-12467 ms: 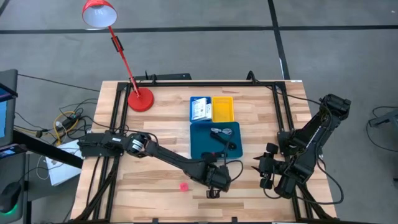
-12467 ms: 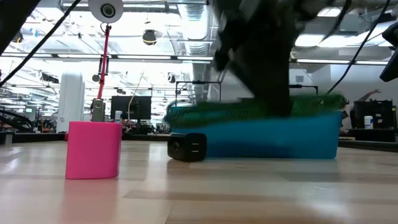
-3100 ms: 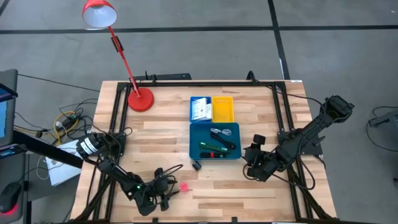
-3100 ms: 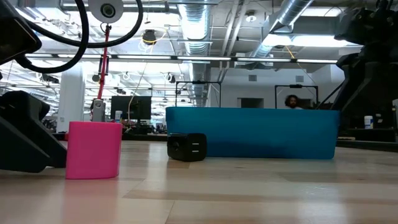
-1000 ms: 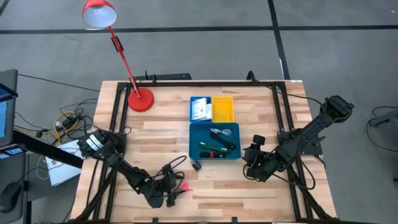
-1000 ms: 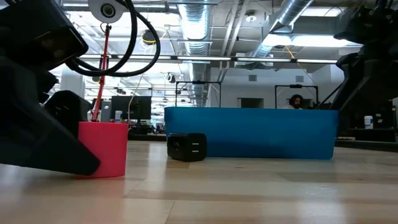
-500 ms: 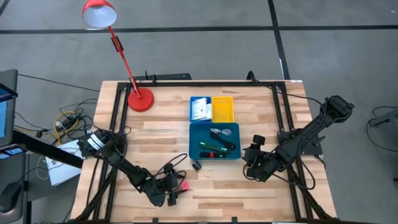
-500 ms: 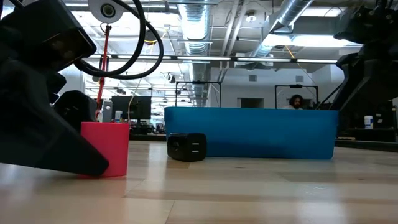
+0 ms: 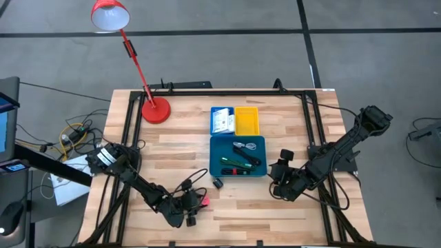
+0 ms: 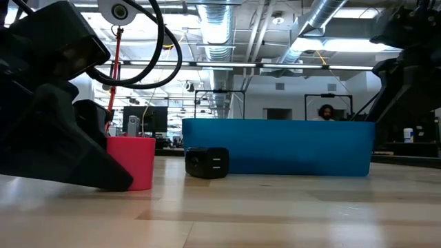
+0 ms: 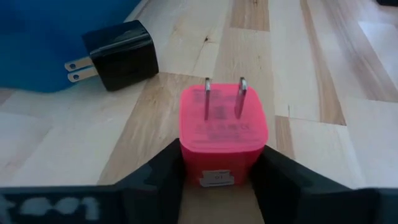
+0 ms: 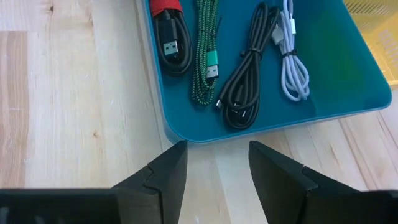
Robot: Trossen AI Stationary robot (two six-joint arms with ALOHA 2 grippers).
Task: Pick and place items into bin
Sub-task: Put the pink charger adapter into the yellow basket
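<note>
1. My left gripper (image 11: 217, 174) sits low on the desk (image 9: 275, 213), its jaws spread around the pink plug (image 11: 222, 138), one finger on each side of it; whether they press it I cannot tell.
2. Just beyond the pink plug lies the black plug (image 11: 118, 54), touching the teal tray (image 9: 215, 164).
3. My right gripper (image 12: 213, 168) hangs with jaws apart just short of that tray, where coiled cables (image 12: 249, 59) lie.
</note>
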